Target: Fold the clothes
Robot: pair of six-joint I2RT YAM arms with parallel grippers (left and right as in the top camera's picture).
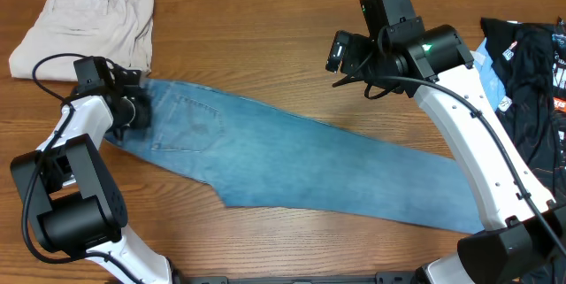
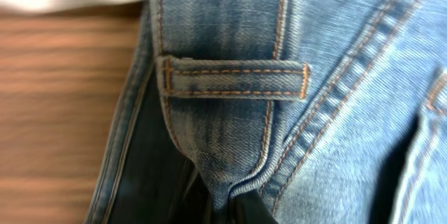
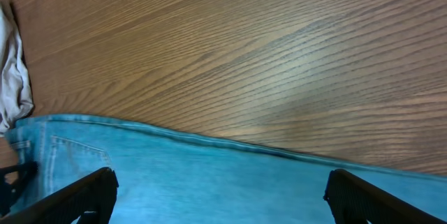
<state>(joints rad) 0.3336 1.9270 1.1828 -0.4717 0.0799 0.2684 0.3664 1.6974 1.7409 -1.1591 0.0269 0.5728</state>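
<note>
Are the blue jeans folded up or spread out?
Spread out: the jeans lie stretched long and flat across the table.

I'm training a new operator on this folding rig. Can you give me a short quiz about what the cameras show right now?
1. True or false: the right gripper is clamped on the light blue denim jeans.
2. Where on the jeans is the left gripper shut? A) the waistband end B) a leg hem C) mid-leg
3. Which garment lies on the brown wooden table just beyond the waistband?
Key: 1. False; its jaws stand open above the jeans. 2. A. 3. The beige khaki trousers.
</note>
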